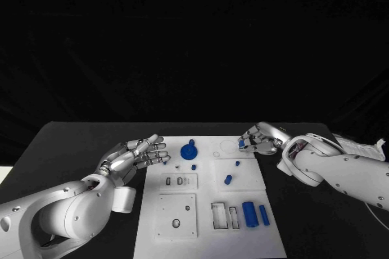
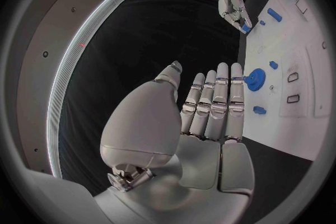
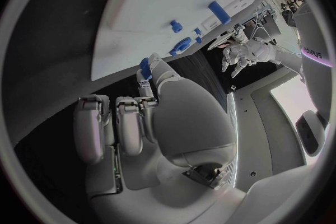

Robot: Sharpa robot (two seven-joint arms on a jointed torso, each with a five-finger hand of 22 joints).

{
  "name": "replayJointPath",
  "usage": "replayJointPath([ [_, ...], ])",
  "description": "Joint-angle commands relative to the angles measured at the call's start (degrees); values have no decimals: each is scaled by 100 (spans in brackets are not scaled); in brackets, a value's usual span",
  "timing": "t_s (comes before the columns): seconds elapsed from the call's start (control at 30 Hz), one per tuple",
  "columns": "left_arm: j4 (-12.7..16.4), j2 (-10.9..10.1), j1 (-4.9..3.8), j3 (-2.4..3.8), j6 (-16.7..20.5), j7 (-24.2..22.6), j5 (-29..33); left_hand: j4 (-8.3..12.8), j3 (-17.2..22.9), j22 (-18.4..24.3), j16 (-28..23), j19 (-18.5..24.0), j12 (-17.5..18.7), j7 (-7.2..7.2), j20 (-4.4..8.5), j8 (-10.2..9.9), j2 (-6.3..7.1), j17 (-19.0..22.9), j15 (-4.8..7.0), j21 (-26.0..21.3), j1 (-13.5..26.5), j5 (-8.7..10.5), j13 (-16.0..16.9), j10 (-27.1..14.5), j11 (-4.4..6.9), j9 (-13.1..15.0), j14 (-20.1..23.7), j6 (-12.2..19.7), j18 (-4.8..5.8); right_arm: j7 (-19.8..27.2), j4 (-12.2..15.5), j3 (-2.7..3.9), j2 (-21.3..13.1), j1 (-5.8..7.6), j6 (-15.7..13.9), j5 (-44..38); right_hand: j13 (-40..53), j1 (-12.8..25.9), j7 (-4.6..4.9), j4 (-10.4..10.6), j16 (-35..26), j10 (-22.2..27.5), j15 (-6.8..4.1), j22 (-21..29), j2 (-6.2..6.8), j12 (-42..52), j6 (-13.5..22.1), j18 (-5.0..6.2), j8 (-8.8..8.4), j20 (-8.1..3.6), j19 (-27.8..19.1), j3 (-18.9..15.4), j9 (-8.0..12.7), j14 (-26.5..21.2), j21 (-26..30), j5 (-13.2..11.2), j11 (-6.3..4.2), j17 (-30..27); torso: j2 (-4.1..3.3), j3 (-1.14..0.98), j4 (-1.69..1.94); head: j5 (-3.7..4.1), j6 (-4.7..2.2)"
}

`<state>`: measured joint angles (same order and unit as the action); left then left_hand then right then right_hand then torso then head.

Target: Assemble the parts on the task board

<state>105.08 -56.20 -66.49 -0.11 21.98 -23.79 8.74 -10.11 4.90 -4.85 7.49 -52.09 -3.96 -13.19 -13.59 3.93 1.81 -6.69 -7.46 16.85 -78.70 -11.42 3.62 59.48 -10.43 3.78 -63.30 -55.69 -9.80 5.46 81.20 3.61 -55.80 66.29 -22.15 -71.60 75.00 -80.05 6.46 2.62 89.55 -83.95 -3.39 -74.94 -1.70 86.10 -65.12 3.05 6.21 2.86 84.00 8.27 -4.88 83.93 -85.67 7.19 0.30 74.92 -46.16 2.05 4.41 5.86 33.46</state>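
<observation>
- The task board (image 1: pixel 243 236), a white plate, lies in the middle of the black table (image 1: pixel 65 141), between the two hands.
- The left hand (image 1: pixel 138 155) hovers at the board's left edge, near its far end, with its fingers spread and nothing in them; the left wrist view shows the palm (image 2: pixel 210 140) open and the fingers stretched out side by side.
- The right hand (image 1: pixel 261 140) is at the board's far right corner, fingers curled in around a small blue part (image 1: pixel 242 142) pinched at the fingertips; the right wrist view shows the same blue piece (image 3: pixel 145 64) at the fingertips, just over the board's edge.
- A round blue disc with a short stem (image 1: pixel 189 151) sits on the far half of the board, just beside the left hand's fingertips.
- Three small blue pegs lie near the board's middle: one (image 1: pixel 194 167) below the disc, one (image 1: pixel 238 163) to its right, and a longer one (image 1: pixel 227 180) nearer the robot.
- Two blue cylinders, a thick one (image 1: pixel 250 214) and a thin one (image 1: pixel 264 214), lie side by side on the near right part of the board, next to rectangular slots (image 1: pixel 225 216).
</observation>
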Motion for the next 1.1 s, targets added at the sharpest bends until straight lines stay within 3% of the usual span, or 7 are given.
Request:
replayJointPath([
  [0.03,-15,26,-4,2,-100,-36,2,34,4,8,-28,12,27,-8,-22,-21,-22,4,-6,-31,-38,13,2,-31,20,-3,8,16,-72,-641,269,7,81,35,-328,-421,1273,72,-211,37,29,-451,-50,-622,-32,29,-263,-117,75,-61,253,9,-85,599,-27,36,-44,1469,8,5,1,-9,-3],
  [0.33,-102,77,-3,2,-112,-48,3,41,11,9,-31,11,27,-7,-22,-21,-26,4,-6,-32,-44,13,2,-32,20,-3,7,17,-72,-1381,820,3,522,70,-240,-1064,1285,133,-225,56,32,-462,-61,-641,-42,48,-286,-121,83,-73,262,26,-90,600,-36,52,-57,1476,62,37,38,-56,67],
  [0.5,-166,88,-3,2,-111,-65,3,44,14,10,-32,11,27,-7,-22,-21,-29,4,-6,-33,-48,13,2,-32,20,-3,6,18,-72,-1591,1014,-41,825,27,-113,-1379,1290,164,-229,68,35,-467,-65,-640,-48,57,-292,-120,84,-78,262,33,-92,602,-36,57,-61,1484,91,51,42,-95,133],
  [0.7,-259,92,-3,2,-113,-84,4,44,14,10,-32,11,27,-7,-22,-21,-29,4,-6,-33,-48,13,2,-32,20,-3,6,18,-72,-1783,1097,-104,1137,-80,62,-1704,1289,180,-230,73,34,-467,-67,-640,-47,54,-293,-120,83,-80,263,33,-92,601,-37,58,-62,1481,122,79,49,-143,201],
  [1.0,-341,112,-3,3,-121,-95,8,50,20,12,-35,10,26,-5,-22,-21,-34,4,-6,-33,-54,12,2,-32,21,-3,6,17,-72,-2004,1061,-146,1469,-292,326,-2088,1280,214,-232,81,30,-461,-70,-633,-31,39,-292,-119,81,-84,260,30,-92,599,-33,57,-64,1472,131,87,49,-196,240],
  [1.1,-350,116,-3,3,-124,-96,9,50,20,12,-35,10,26,-5,-22,-21,-34,4,-6,-33,-54,12,2,-32,21,-3,6,17,-72,-2048,1035,-150,1548,-367,393,-2171,1273,234,-231,87,27,-457,-71,-630,-25,28,-292,-118,79,-86,259,29,-92,597,-32,57,-65,1463,121,80,55,-212,255],
])
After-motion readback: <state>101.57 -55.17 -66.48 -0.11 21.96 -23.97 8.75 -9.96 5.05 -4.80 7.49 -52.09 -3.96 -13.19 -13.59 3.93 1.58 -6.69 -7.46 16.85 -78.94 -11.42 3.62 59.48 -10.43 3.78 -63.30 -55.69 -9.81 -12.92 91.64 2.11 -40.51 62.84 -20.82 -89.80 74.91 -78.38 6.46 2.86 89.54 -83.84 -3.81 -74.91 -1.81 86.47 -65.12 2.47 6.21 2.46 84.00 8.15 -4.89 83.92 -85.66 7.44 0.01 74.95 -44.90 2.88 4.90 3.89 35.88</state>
